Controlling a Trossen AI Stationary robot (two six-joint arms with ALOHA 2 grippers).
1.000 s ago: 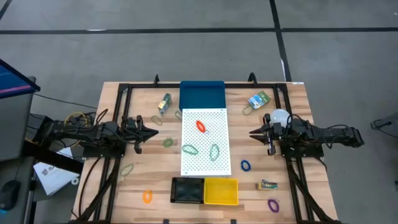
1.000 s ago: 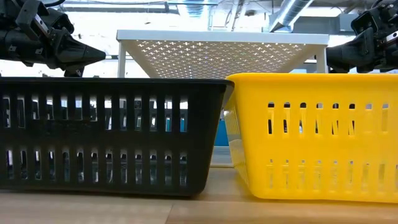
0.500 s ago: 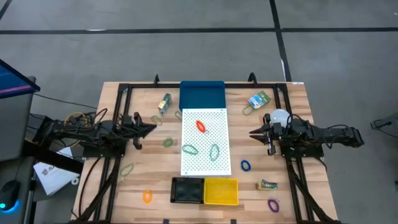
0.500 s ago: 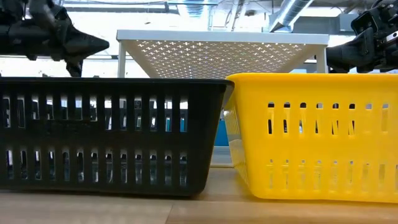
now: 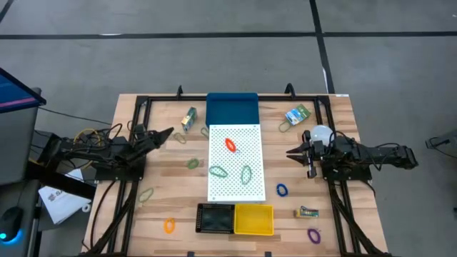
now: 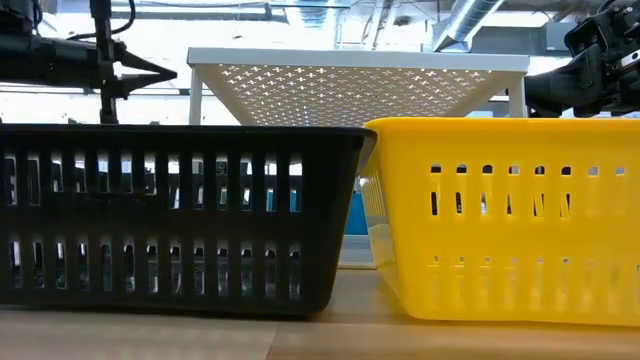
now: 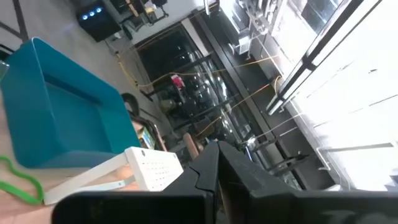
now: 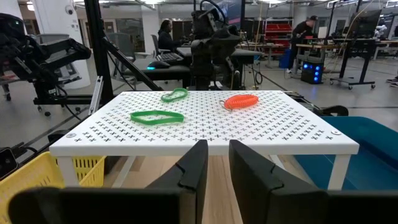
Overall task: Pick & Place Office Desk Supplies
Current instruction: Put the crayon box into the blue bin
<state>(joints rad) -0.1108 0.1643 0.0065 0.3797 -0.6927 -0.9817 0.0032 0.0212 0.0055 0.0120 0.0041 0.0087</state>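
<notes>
Green bands (image 5: 218,171) lie unpicked on the white board (image 5: 236,163); left claw (image 5: 168,133), pressed together at nine o'clock, must spread and descend, while right claw (image 5: 291,152), slightly parted and empty, waits at three.

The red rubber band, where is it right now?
In the high view, the red rubber band lies on the white perforated board, toward its far end near the blue bin.

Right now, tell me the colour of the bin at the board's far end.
The bin is teal blue, clearest in the high view.
</notes>
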